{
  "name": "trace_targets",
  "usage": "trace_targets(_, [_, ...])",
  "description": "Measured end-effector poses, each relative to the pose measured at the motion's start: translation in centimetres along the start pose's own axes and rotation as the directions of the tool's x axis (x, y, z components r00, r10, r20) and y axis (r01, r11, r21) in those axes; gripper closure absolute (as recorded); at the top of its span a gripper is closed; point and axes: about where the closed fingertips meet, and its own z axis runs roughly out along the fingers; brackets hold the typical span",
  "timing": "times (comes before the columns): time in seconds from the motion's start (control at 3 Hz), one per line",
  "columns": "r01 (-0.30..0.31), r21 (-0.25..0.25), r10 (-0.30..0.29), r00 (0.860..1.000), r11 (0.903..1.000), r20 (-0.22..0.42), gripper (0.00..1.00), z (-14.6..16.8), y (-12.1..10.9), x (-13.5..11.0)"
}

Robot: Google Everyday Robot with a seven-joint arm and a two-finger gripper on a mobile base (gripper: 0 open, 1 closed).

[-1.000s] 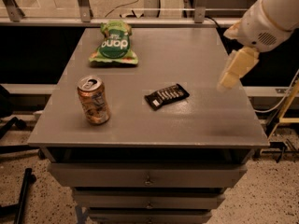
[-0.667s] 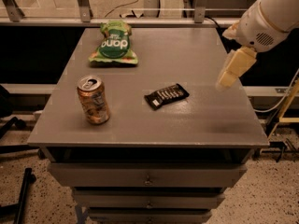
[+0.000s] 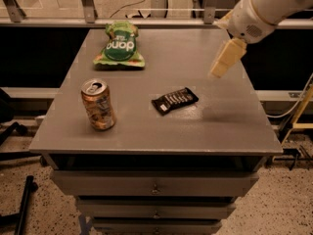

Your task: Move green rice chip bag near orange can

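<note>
The gripper [image 3: 226, 58], spread or closed one cannot tell, hangs upper right, likely poised to cross toward the green rice chip bag [image 3: 119, 47] lying upper left, beyond the orange can [image 3: 98, 105].

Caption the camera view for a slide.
Gripper above the table, right side; green rice chip bag at the back, orange can front-left, black wrapper central.

Lab, drawer bench [image 3: 205, 131], floor cables [image 3: 140, 4], tool [image 3: 221, 68] top-rt

Surface [image 3: 205, 131] is seen matt grey; green rice chip bag [image 3: 119, 50] crinkly, glossy; orange can [image 3: 98, 105] metal; hand [image 3: 220, 68], upper right, smooth plastic.
</note>
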Motion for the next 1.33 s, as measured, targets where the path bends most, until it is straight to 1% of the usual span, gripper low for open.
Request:
trace_targets(0.33, [0.038, -0.016, -0.037, 0.997, 0.9992, 0.070, 0.00, 3.0, -2.3, -3.6])
trace_targets(0.67, [0.023, -0.036, -0.015, 0.979, 0.9991, 0.202, 0.00, 6.2, -2.8, -7.8])
trace_targets(1.0, [0.023, -0.036, -0.016, 0.979, 0.9991, 0.202, 0.00, 6.2, -2.8, -7.8])
trace_targets(1.33, [0.039, -0.049, -0.027, 0.976, 0.9980, 0.214, 0.00, 8.4, -2.8, -9.5])
